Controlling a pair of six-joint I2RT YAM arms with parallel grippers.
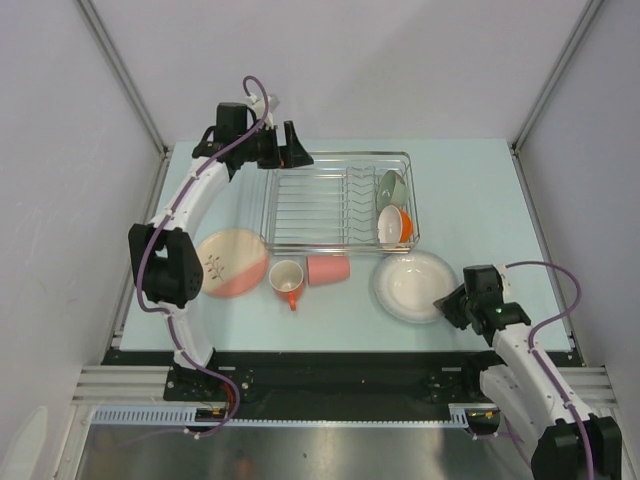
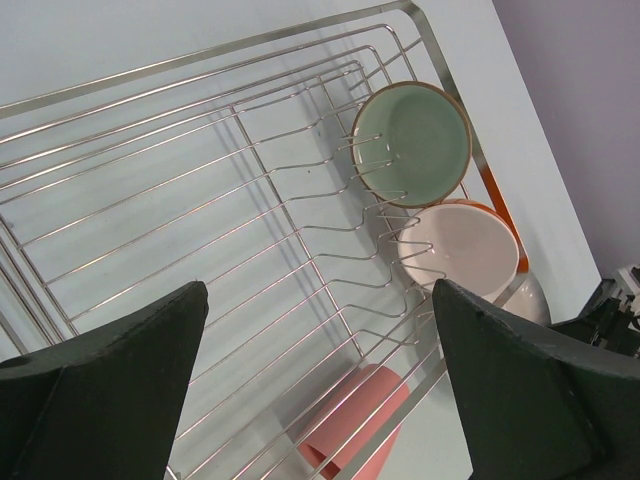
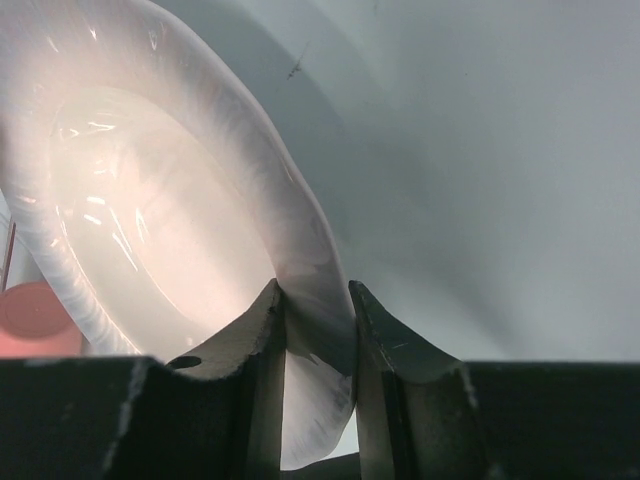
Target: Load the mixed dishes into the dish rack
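Observation:
The silver dish rack (image 1: pixel 335 200) holds the pale green bowl (image 1: pixel 392 186) and an orange bowl with a white inside (image 1: pixel 395 226), both on edge at its right end. They also show in the left wrist view, both bowls (image 2: pixel 458 250). The pink plate (image 1: pixel 232 262), orange-handled mug (image 1: pixel 287 280) and pink tumbler (image 1: pixel 328 269) lie on the table in front of the rack. My right gripper (image 1: pixel 452 300) is shut on the near right rim of the large whitish plate (image 1: pixel 412 285), seen close in its wrist view (image 3: pixel 170 230). My left gripper (image 1: pixel 290 150) is open and empty above the rack's far left corner.
Grey walls stand close on the left, right and back. The table's front edge runs just behind the arm bases. The tumbler shows through the rack wires (image 2: pixel 355 420) in the left wrist view.

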